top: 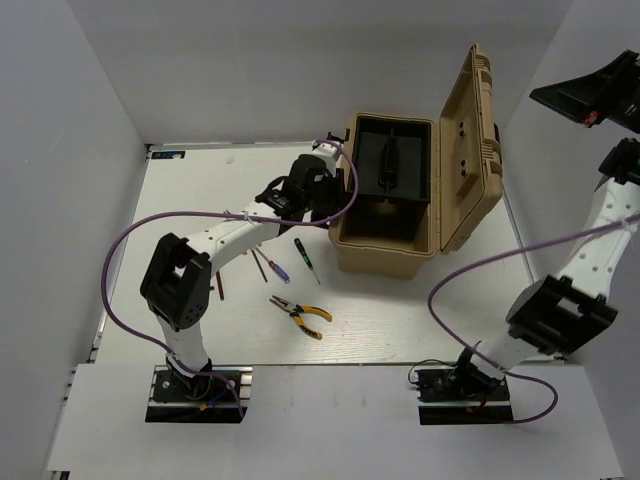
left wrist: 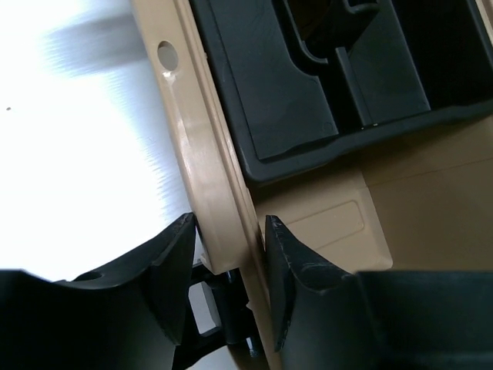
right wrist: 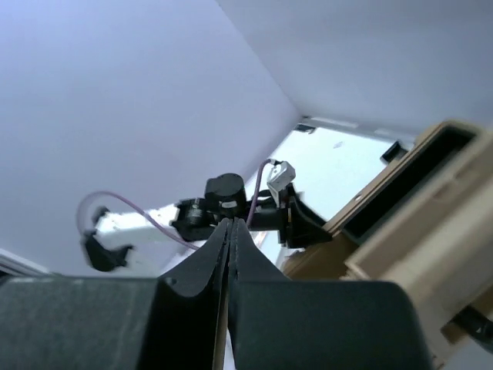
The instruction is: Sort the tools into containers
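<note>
Left wrist view: left hand [left wrist: 229, 254] straddles the toolbox [left wrist: 206, 154] rim, fingers spread; right hand [right wrist: 229, 235] clenched, raised.

The toolbox [top: 385, 258] stands on the right rear part of the desk [top: 420, 320], with its lid [top: 470, 150] swung up along its right side and a tray [top: 366, 160] seated in its rear half. The left gripper [top: 322, 200] straddles the rim of the toolbox's left wall, one finger outside it and one inside. On the desk just left of the toolbox's front corner lies a screwdriver [top: 300, 250], a second screwdriver [top: 272, 268] lies to its left, and the pliers [top: 301, 315] lie in front of both, nearer the arm bases.
</note>
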Tool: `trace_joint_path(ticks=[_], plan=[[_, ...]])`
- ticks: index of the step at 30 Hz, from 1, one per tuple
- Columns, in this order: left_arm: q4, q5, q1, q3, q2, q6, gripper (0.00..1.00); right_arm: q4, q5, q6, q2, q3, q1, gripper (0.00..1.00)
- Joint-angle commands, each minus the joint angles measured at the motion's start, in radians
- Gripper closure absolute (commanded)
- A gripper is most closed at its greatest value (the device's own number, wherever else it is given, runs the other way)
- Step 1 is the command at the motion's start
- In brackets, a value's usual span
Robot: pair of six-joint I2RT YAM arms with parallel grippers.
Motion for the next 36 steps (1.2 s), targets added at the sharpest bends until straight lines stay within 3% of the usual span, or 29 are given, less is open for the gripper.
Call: trace_joint_path(ticks=[1, 2, 3, 4, 6, 12, 14, 16, 18, 24, 26, 31, 35, 36], plan=[[-0.193, -0.082, 0.020, -0.026, -0.007, 0.028, 0.54, -0.322, -0.019, -0.431, -0.127, 0.040, 0.017, 1.00], [-0.202, -0.096, 0.011, -0.026, -0.007, 0.028, 0.57, -0.411, -0.008, -0.510, -0.201, 0.038, 0.019, 1.00], [-0.211, -0.113, 0.010, -0.026, -0.007, 0.028, 0.60, -0.670, 0.004, -0.595, -0.226, 0.040, 0.026, 1.00], [-0.211, -0.122, 0.010, -0.026, -0.007, 0.028, 0.62, -0.756, 0.018, -0.828, -0.268, 0.050, 0.029, 1.00], [-0.230, -0.162, 0.010, -0.017, -0.007, 0.028, 0.65, -0.934, 0.047, -0.922, -0.310, 0.060, 0.034, 0.98], [-0.271, -0.207, -0.008, 0.001, -0.007, 0.037, 0.65, -0.972, 0.052, -0.988, -0.341, 0.046, 0.036, 0.83], [-0.282, -0.219, -0.017, 0.011, 0.004, 0.037, 0.65, -1.102, 0.060, -1.083, -0.333, 0.060, 0.036, 0.75], [-0.291, -0.230, -0.026, 0.011, 0.015, 0.037, 0.60, -1.187, 0.072, -1.122, -0.329, 0.072, 0.036, 0.69], [-0.291, -0.230, -0.026, 0.011, 0.015, 0.046, 0.48, -1.219, 0.081, -1.198, -0.329, 0.077, 0.034, 0.61], [-0.291, -0.239, -0.037, 0.011, -0.007, 0.068, 0.34, -1.543, 0.174, -1.507, -0.290, 0.174, 0.039, 0.56], [-0.291, -0.239, -0.046, 0.011, -0.036, 0.080, 0.29, -1.654, 0.260, -1.568, -0.269, 0.198, 0.039, 0.55], [-0.291, -0.239, -0.046, 0.011, -0.067, 0.109, 0.27, -1.728, 0.412, -1.711, -0.240, 0.239, 0.057, 0.55], [-0.291, -0.219, -0.046, 0.011, -0.057, 0.109, 0.27, -1.752, 0.653, -1.777, -0.227, 0.247, 0.101, 0.55], [-0.291, -0.219, -0.046, 0.011, -0.057, 0.109, 0.27, -1.760, 0.788, -1.787, -0.224, 0.251, 0.121, 0.55]])
